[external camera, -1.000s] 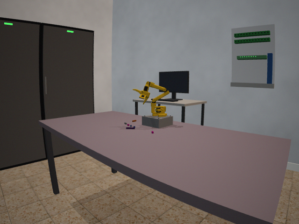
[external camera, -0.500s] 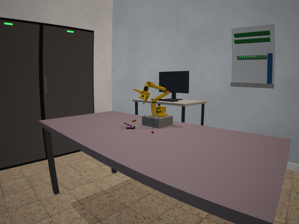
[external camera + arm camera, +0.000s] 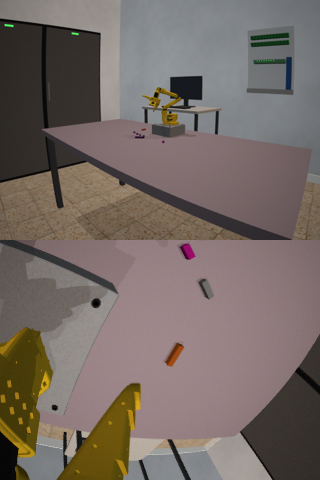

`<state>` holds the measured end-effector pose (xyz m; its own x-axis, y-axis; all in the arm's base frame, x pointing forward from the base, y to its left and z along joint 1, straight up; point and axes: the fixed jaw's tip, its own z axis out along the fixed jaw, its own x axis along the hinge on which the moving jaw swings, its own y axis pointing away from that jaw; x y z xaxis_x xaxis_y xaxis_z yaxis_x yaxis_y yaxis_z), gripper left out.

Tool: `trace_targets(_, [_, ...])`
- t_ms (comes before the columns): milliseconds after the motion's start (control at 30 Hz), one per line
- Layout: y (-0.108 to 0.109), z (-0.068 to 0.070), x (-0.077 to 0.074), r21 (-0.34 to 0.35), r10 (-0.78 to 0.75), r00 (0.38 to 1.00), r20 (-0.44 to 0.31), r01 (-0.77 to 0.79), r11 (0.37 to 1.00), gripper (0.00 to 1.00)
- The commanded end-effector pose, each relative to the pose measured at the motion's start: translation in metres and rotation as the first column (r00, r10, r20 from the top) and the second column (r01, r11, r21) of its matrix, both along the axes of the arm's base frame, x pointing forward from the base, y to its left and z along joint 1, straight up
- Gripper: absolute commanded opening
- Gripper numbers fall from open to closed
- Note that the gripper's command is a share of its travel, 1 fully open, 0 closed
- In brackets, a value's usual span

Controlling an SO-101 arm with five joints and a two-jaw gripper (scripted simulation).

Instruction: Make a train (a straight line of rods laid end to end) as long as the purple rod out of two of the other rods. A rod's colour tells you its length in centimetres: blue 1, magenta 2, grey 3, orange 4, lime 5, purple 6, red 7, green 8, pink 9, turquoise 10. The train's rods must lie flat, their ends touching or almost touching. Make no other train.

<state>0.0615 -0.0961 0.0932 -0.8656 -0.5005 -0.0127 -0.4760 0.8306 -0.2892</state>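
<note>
Yellow tool (image 3: pixel 150 101), jaws wide apart and gripping nothing, hangs high above the worktop (image 3: pixel 206 165); below, your purple rod (image 3: pixel 139 137) lies flat as reference; orange rod (image 3: pixel 175 355) and magenta rod (image 3: pixel 188 251), your likely pair, lie apart.

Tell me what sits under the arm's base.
A grey block on the table carries the arm's base. Whatever lies beneath the block is covered.
</note>
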Motion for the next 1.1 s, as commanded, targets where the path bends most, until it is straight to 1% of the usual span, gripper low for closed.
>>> trace_targets(0, [0.0018, -0.0019, -0.0023, 0.010, 0.000, 1.000, -0.008, 0.000, 1.000, 1.00])
trace_targets(867, [0.0017, -0.0019, -0.0023, 0.011, 0.001, 1.000, -0.008, -0.001, 1.000, 1.00])
trace_targets(1067, [-0.0016, -0.0018, 0.0013, 0.019, 0.025, 1.000, -0.018, -0.024, 1.000, 0.97])
